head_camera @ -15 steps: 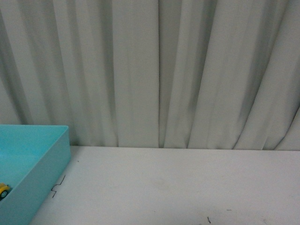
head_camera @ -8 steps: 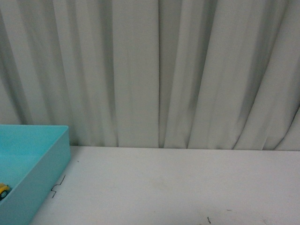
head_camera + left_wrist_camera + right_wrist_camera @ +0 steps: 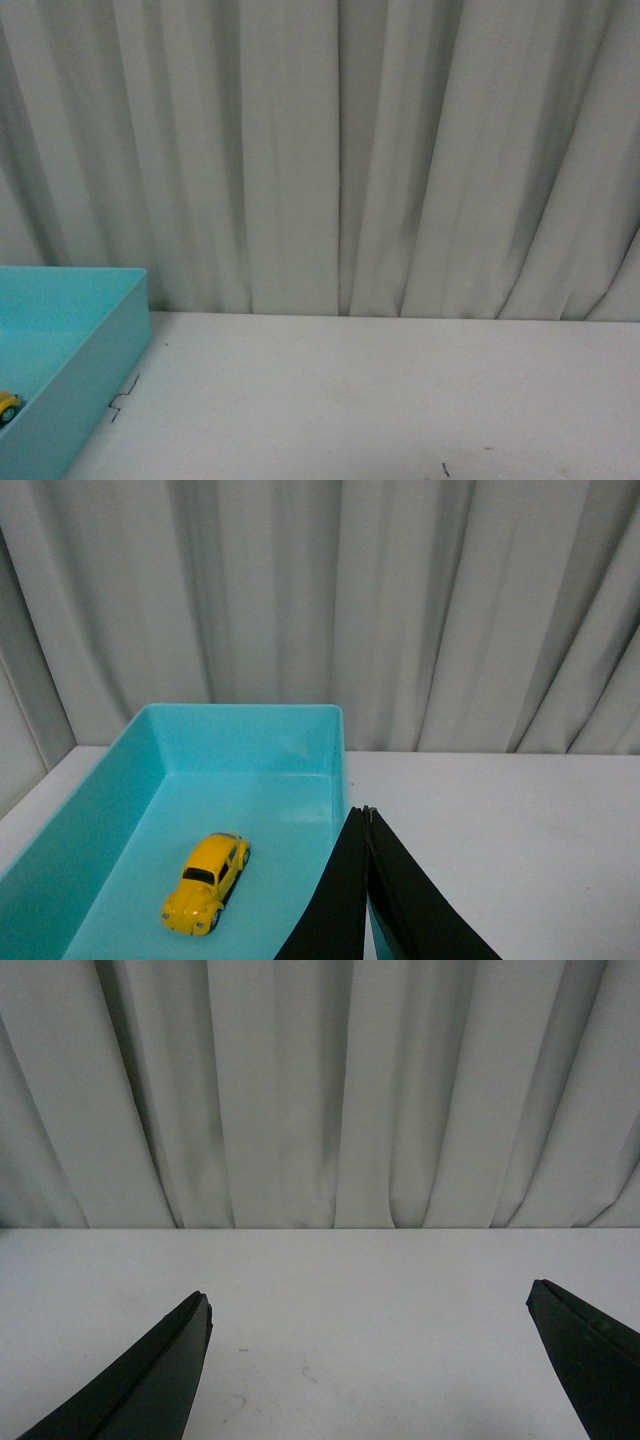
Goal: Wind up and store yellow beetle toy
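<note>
The yellow beetle toy (image 3: 206, 882) lies on the floor of the turquoise bin (image 3: 240, 730), on its wheels. In the front view only a sliver of the yellow beetle toy (image 3: 8, 405) shows at the left edge, inside the bin (image 3: 100, 345). My left gripper (image 3: 366, 812) is shut with nothing between its black fingers; its tip hangs over the bin's wall on the table side, apart from the toy. My right gripper (image 3: 370, 1305) is open over bare white table, its fingers (image 3: 170, 1355) wide apart and empty.
The white table (image 3: 380, 400) runs from the bin to the right, with a few small dark marks (image 3: 122, 398). A pale pleated curtain (image 3: 340, 150) closes off the back edge. Neither arm shows in the front view.
</note>
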Controlling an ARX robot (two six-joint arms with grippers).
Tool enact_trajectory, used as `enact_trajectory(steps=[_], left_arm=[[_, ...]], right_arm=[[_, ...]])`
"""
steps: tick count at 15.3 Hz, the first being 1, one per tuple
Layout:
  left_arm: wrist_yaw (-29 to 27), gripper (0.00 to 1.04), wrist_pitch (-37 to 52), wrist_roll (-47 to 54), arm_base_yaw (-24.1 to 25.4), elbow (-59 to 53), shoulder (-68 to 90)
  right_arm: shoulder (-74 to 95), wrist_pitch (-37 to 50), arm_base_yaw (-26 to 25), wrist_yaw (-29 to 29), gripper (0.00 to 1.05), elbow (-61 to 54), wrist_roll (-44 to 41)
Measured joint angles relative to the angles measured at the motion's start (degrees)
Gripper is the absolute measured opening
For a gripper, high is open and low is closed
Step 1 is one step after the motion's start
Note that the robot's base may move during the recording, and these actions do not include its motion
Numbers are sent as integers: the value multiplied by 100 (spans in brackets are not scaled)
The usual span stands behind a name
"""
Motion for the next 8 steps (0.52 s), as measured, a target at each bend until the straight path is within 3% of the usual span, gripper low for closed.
enact_trajectory(steps=[2,3,4,8], left_arm=[[0,2,-162,0,0,0,-162],[4,2,-953,0,0,2,-647],[-4,2,-1167,-2,0,2,-1075],[0,2,-1161,-2,0,2,-1102]], right_arm=[[0,0,0,0,98,0,-2],[0,0,0,0,98,0,0],[0,-2,0,0,98,0,0],[0,2,0,0,98,0,-2]])
